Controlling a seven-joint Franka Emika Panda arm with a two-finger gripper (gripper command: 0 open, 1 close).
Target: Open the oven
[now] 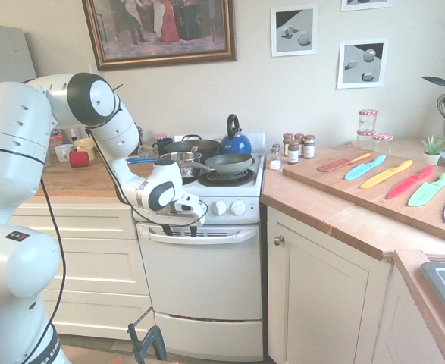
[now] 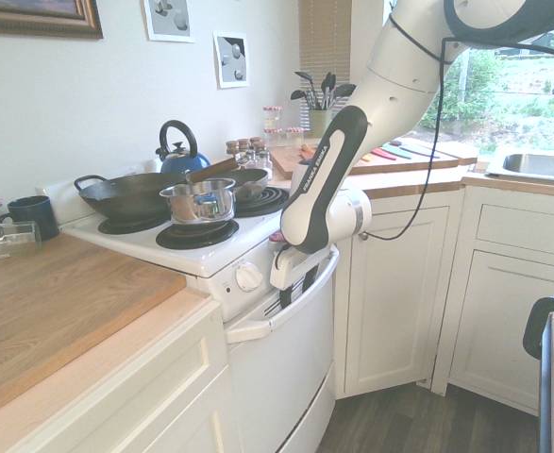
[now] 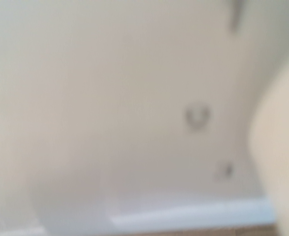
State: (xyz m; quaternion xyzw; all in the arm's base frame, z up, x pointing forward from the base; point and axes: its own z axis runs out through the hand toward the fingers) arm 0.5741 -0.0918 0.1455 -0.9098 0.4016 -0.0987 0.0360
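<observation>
The white oven (image 1: 207,282) stands below the blue kettle (image 1: 236,145), which sits toward the back of its stovetop. Its front faces out into the room, on the side away from the wall (image 1: 249,95) behind the kettle. The oven's long axis runs upright, while its bar handle (image 1: 233,237) stretches sideways across the top of the closed door, below and forward of the kettle. The hand (image 1: 183,230) is at the handle, its two fingers spread well apart and pointing down; whether they touch the bar cannot be told, and nothing is visibly gripped. Cookware covers parts of the burners, the arm hides some knobs, and the wrist view shows only blurred pale surfaces and small dark marks.
</observation>
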